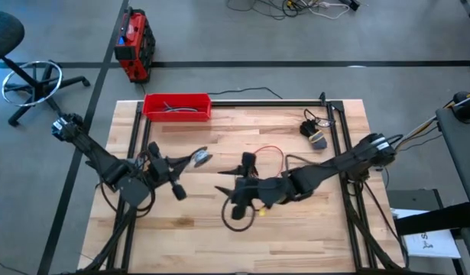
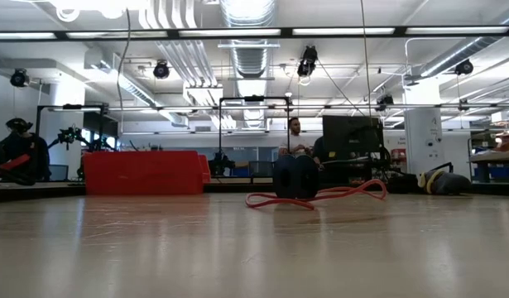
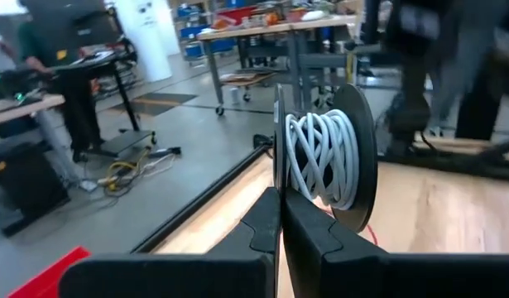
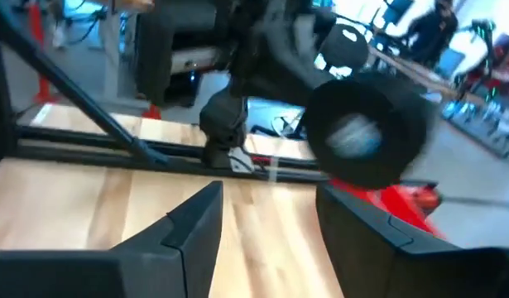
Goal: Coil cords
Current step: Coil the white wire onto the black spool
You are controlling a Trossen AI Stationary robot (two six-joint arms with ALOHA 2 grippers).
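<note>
Gripping coiled white cord (image 3: 320, 157), left pincer (image 3: 280, 217) clamped; right pincer (image 4: 266, 217) wide (red cord (image 1: 271, 155) partly hidden).

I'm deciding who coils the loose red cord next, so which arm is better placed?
Probably the right. Its hand is open and sits just below the red cord at mid-table. The left hand is shut on the spool wound with the white cord.

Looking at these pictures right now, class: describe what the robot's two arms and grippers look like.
Both arms are dark, nearly black, jointed links with thin cables running along them. The left gripper has two flat, dark, angular fingers meeting in a wedge. The right gripper has the same dark, wedge-shaped fingers. No markings are readable.
</note>
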